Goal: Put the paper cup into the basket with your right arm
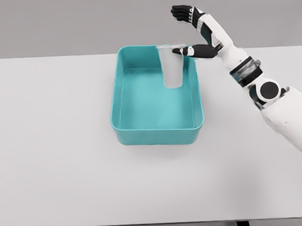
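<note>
A white paper cup is tilted inside the teal basket, against its far right wall. My right hand hovers over the basket's far right corner, with the arm coming in from the right edge. Its fingers are spread well above the cup. The thumb stretches out level with the cup's rim and seems to touch it. The hand holds nothing. The left arm does not show.
The basket sits in the middle of a white table. The table's front edge runs along the bottom of the picture, and a grey wall stands behind the far edge.
</note>
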You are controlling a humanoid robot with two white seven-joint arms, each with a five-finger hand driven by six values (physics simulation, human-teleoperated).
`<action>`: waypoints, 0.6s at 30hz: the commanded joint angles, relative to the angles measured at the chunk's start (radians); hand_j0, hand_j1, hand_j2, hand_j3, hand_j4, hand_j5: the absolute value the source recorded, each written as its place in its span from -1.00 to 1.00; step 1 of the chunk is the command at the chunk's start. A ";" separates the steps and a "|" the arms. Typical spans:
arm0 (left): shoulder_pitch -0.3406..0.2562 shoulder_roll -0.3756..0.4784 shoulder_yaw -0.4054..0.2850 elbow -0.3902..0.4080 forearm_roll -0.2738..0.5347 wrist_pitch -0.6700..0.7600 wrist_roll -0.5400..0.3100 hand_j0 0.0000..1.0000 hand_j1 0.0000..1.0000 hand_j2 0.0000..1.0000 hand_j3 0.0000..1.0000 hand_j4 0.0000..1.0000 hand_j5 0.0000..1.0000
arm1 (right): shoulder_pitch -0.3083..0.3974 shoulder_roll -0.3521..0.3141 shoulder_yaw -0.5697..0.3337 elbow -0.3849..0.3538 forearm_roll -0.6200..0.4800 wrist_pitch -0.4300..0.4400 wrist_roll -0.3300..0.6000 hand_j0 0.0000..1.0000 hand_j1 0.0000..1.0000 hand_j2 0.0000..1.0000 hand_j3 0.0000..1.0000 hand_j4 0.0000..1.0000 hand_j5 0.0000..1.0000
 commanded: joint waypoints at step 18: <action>0.000 0.000 0.000 0.000 0.000 0.000 0.000 1.00 1.00 1.00 1.00 1.00 1.00 | -0.106 -0.554 0.001 -0.040 0.711 0.000 0.003 1.00 1.00 1.00 1.00 1.00 1.00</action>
